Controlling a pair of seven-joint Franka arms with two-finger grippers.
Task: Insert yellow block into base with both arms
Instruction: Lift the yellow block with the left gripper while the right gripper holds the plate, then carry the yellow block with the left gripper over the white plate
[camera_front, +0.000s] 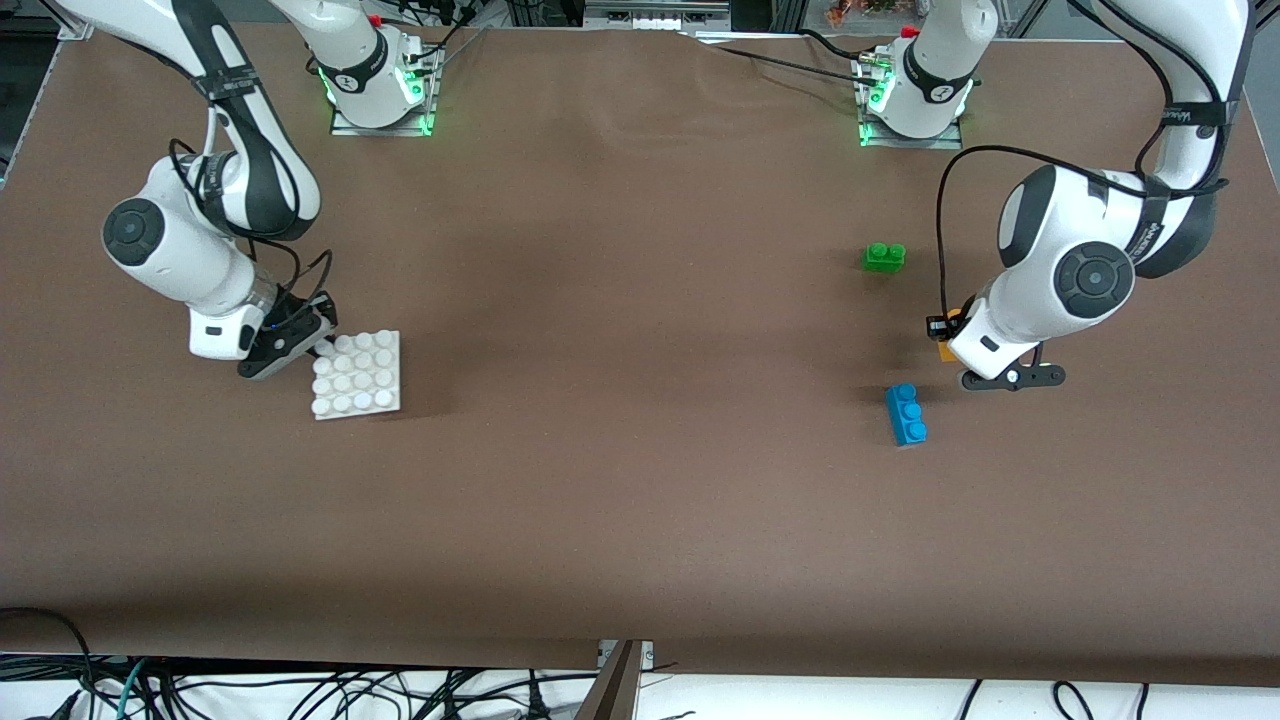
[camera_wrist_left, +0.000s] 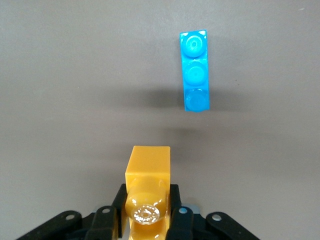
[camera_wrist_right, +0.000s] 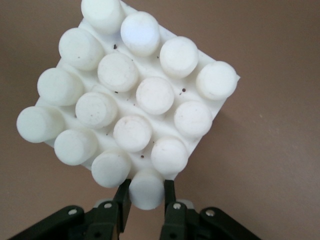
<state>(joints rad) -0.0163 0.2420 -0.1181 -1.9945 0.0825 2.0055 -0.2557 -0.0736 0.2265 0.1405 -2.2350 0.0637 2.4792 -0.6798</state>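
Yellow block (camera_wrist_left: 147, 187): rigid, light moulded plastic, smooth-sided, likely slippery; lay near blue brick (camera_front: 906, 414), left gripper (camera_wrist_left: 146, 220) clamped across long faces. Base (camera_wrist_right: 135, 95): stiff studded plate at right arm's end; right gripper (camera_wrist_right: 146, 200) pinched corner stud, probably adequate hold.

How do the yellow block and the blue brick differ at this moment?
The yellow block is clamped in the left hand; the blue brick lies free on the table, untouched. The yellow block is shorter with two studs, only one showing plainly here; the blue brick shows three. Both are studded plastic bricks at the left arm's end.
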